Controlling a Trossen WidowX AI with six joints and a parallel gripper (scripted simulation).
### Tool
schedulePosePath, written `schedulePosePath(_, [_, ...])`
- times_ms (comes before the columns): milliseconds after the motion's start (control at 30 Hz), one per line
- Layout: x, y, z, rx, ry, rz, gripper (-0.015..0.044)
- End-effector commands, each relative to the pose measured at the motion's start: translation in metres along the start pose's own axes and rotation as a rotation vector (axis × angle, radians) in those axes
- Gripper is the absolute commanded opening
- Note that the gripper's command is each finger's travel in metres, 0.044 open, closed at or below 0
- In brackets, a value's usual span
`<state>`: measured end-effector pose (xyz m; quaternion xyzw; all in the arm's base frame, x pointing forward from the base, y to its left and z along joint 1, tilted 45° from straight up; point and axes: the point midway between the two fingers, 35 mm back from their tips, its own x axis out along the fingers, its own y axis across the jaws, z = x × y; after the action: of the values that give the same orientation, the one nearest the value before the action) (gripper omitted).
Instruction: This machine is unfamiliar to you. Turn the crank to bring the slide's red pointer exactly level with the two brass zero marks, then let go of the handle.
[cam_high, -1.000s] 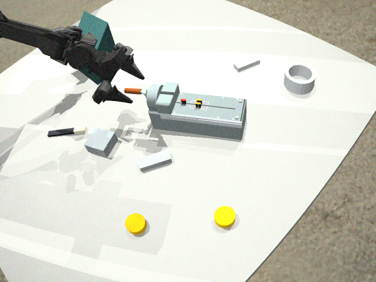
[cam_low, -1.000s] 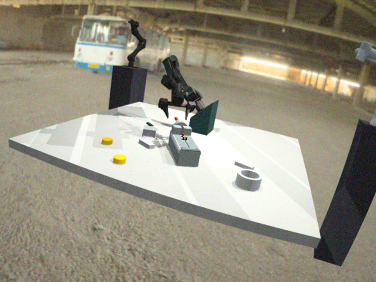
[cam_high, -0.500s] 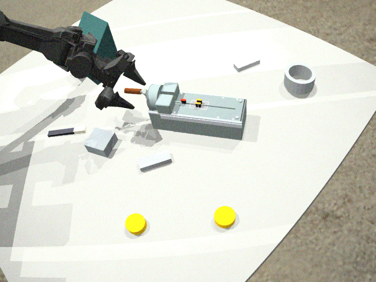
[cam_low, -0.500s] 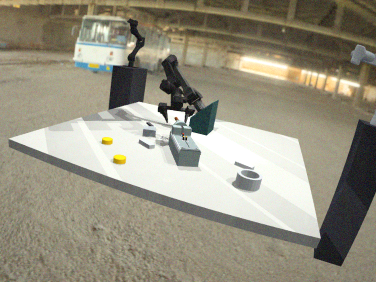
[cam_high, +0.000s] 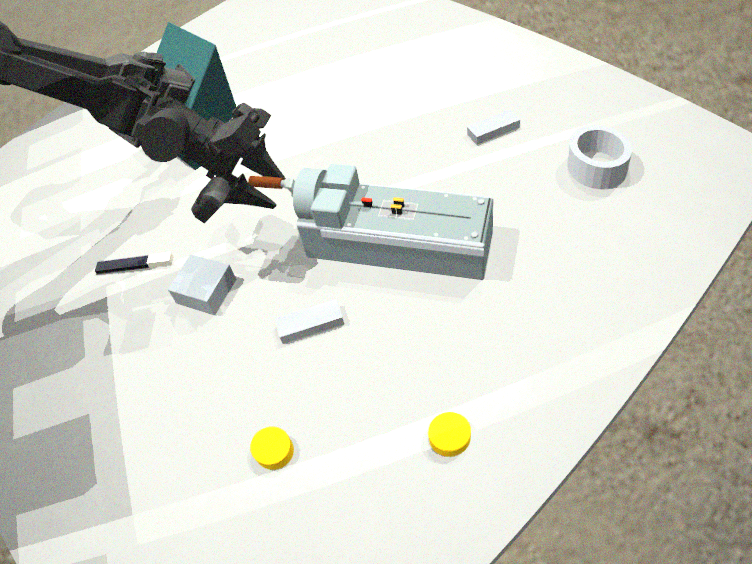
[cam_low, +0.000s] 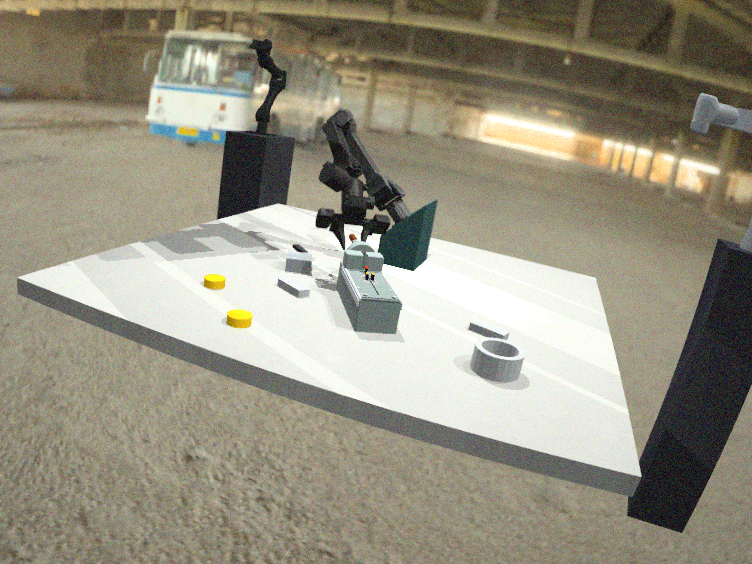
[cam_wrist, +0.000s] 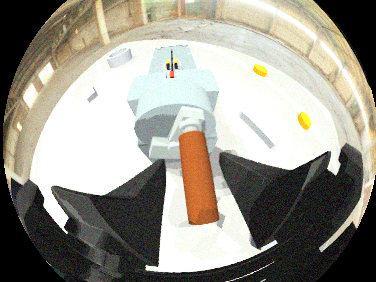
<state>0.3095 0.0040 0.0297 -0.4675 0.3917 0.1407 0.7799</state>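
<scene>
The pale green-grey machine (cam_high: 394, 251) (cam_low: 376, 315) (cam_wrist: 172, 97) has an orange-brown crank handle (cam_high: 265, 182) (cam_low: 352, 237) (cam_wrist: 199, 180) at one end. Its red pointer (cam_high: 366, 201) (cam_low: 366, 267) (cam_wrist: 172, 74) stands on the crank side of the two brass marks (cam_high: 397, 208) (cam_wrist: 175, 63), not level with them. My gripper (cam_high: 279, 191) (cam_low: 353, 245) (cam_wrist: 192, 158) is partly open, with one finger on each side of the handle. The wrist view shows a gap between the handle and each finger.
A teal wedge (cam_high: 209, 84) (cam_low: 413, 239) stands beside the arm. A grey block (cam_high: 200, 282), a dark-handled tool (cam_high: 122, 264) and a flat bar (cam_high: 309, 323) lie near the crank end. Two yellow discs (cam_high: 271, 446) (cam_high: 449, 432) lie farther off. A grey ring (cam_high: 598, 173) stands beyond the machine's far end.
</scene>
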Motion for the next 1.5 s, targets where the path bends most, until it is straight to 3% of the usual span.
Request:
schedulePosePath(0, [0.0, 0.0, 0.0, -0.005, -0.003, 0.001, 0.0099])
schedulePosePath(133, [0.0, 0.0, 0.0, -0.005, -0.003, 0.001, 0.0])
schedulePosePath(1467, [-0.002, 0.021, 0.001, -0.004, -0.003, 0.002, 0.0])
